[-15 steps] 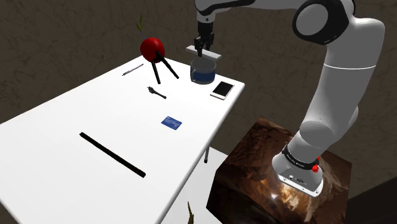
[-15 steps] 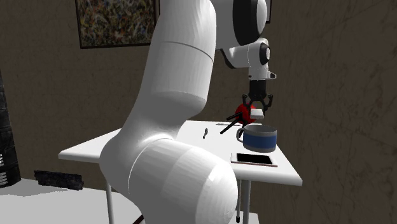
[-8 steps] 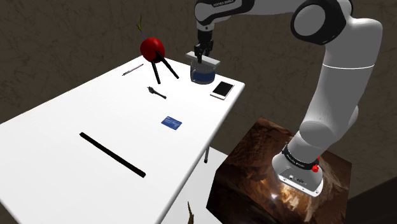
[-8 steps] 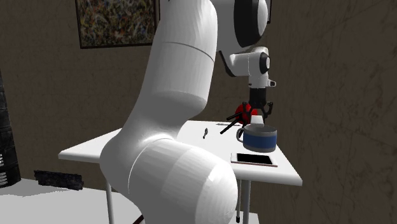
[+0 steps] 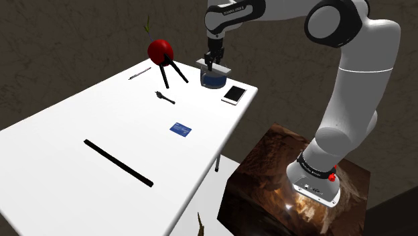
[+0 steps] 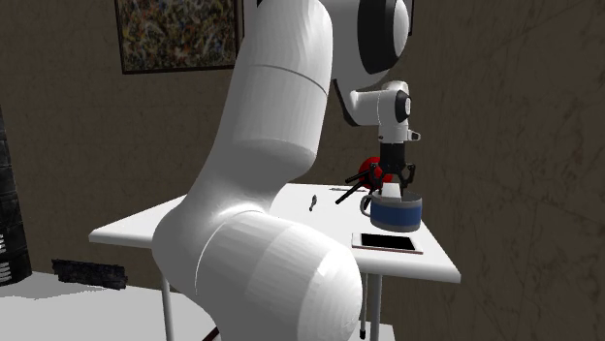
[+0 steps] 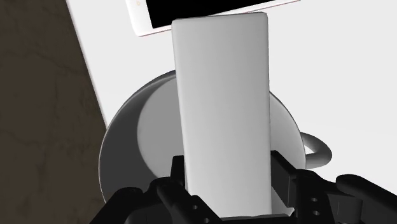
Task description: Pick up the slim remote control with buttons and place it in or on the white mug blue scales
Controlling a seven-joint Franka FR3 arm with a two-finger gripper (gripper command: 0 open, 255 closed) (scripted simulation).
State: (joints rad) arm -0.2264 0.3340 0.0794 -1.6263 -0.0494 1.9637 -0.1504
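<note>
A slim pale grey remote (image 7: 222,108), drawn plain, is clasped between my black fingers (image 7: 177,173). It lies flat across the mouth of the mug (image 7: 121,143), whose handle sticks out to one side. In the shoulder view my gripper (image 5: 212,62) is shut on the remote (image 5: 214,65), right on top of the blue-banded mug (image 5: 213,79) at the table's far corner. In the second exterior view my gripper (image 6: 393,178) reaches down to the rim of the mug (image 6: 393,210).
A white phone (image 5: 234,94) lies beside the mug, close to the table (image 5: 80,121) edge. A red ball on black legs (image 5: 161,52) stands on the shoulder view's left of the mug. A small dark tool (image 5: 164,98), a blue card (image 5: 181,129) and a long black bar (image 5: 117,162) lie nearer.
My gripper has come straight down with the remote, from well above the mug to its rim. Nothing else on the table has moved.
</note>
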